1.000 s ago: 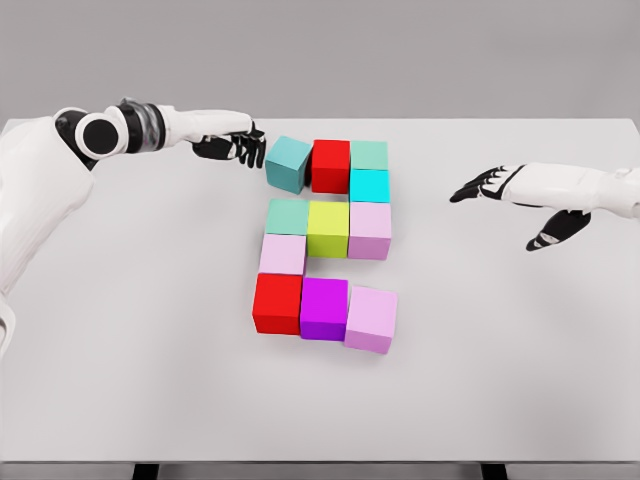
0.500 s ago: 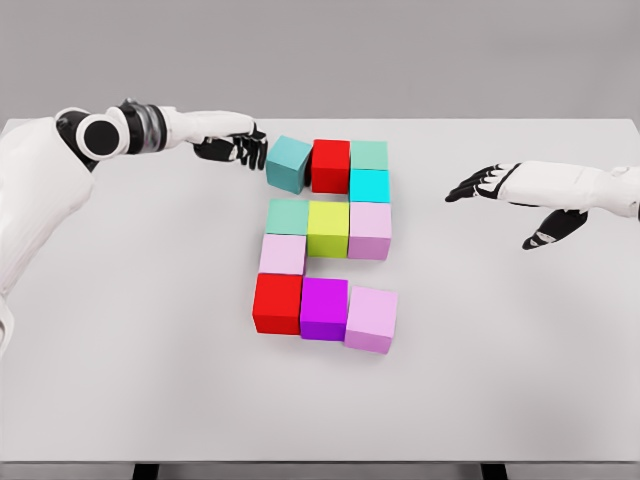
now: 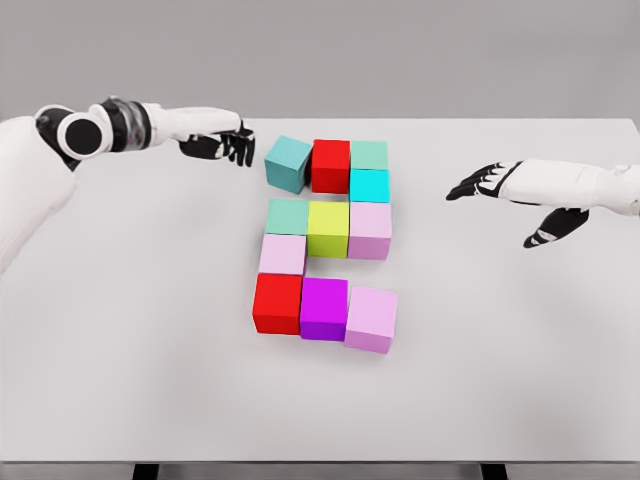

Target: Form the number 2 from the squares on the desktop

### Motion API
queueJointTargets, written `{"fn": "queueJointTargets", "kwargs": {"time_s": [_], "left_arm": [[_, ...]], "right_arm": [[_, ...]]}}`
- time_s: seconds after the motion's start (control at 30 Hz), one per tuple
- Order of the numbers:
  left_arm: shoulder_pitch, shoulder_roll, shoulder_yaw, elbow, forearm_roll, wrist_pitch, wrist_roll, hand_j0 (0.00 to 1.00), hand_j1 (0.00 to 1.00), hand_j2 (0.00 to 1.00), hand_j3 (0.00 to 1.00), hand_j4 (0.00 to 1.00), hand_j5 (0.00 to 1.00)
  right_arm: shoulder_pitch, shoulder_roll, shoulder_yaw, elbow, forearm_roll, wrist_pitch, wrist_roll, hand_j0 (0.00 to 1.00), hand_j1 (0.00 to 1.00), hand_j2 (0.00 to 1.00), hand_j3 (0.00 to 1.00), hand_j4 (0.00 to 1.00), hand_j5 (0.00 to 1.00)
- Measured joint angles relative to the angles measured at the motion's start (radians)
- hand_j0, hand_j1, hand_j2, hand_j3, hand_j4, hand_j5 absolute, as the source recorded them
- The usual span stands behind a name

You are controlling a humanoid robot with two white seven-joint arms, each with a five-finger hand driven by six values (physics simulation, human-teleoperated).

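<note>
Beside teal cube (image 3: 288,163), left hand (image 3: 222,146) apparently empty.

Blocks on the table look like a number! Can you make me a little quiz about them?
1. True or false: the left hand is holding the teal block.
2. Which block sits right under the green block at the top right? A) yellow-green B) cyan C) red
3. Fill in: the bottom row runs red, purple, then ____.

Key
1. False: a gap shows between the hand and the block.
2. B, the cyan block.
3. Pink: the pink block sits slightly crooked beside the purple block.
</note>
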Motion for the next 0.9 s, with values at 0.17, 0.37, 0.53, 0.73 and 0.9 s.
{"fn": "queueJointTargets", "kwargs": {"time_s": [0.17, 0.37, 0.53, 0.73, 0.9], "left_arm": [[-0.005, 0.006, -0.035, -0.007, -0.036, 0.090, 0.000, 0.36, 0.36, 0.36, 0.36, 0.36, 0.36], [-0.006, 0.007, -0.047, -0.054, -0.082, 0.118, 0.000, 0.36, 0.36, 0.36, 0.36, 0.36, 0.36], [-0.002, 0.004, -0.051, -0.087, -0.085, 0.116, 0.000, 0.35, 0.35, 0.35, 0.35, 0.35, 0.35], [-0.002, -0.005, -0.068, -0.092, -0.085, 0.117, 0.000, 0.35, 0.35, 0.35, 0.35, 0.35, 0.35], [-0.002, -0.008, -0.075, -0.094, -0.085, 0.117, 0.000, 0.35, 0.35, 0.35, 0.35, 0.35, 0.35]], "right_arm": [[-0.002, 0.000, 0.000, 0.000, 0.000, 0.000, 0.000, 1.00, 1.00, 1.00, 1.00, 1.00, 1.00], [-0.009, -0.001, -0.001, -0.004, 0.000, 0.000, 0.000, 1.00, 1.00, 1.00, 1.00, 1.00, 1.00], [-0.009, -0.001, -0.001, -0.005, 0.000, 0.000, 0.000, 1.00, 1.00, 1.00, 1.00, 1.00, 1.00], [-0.011, 0.000, -0.001, -0.007, 0.000, 0.000, 0.000, 1.00, 1.00, 1.00, 1.00, 1.00, 1.00], [-0.011, 0.001, -0.001, -0.008, 0.000, 0.000, 0.000, 1.00, 1.00, 1.00, 1.00, 1.00, 1.00]]}}
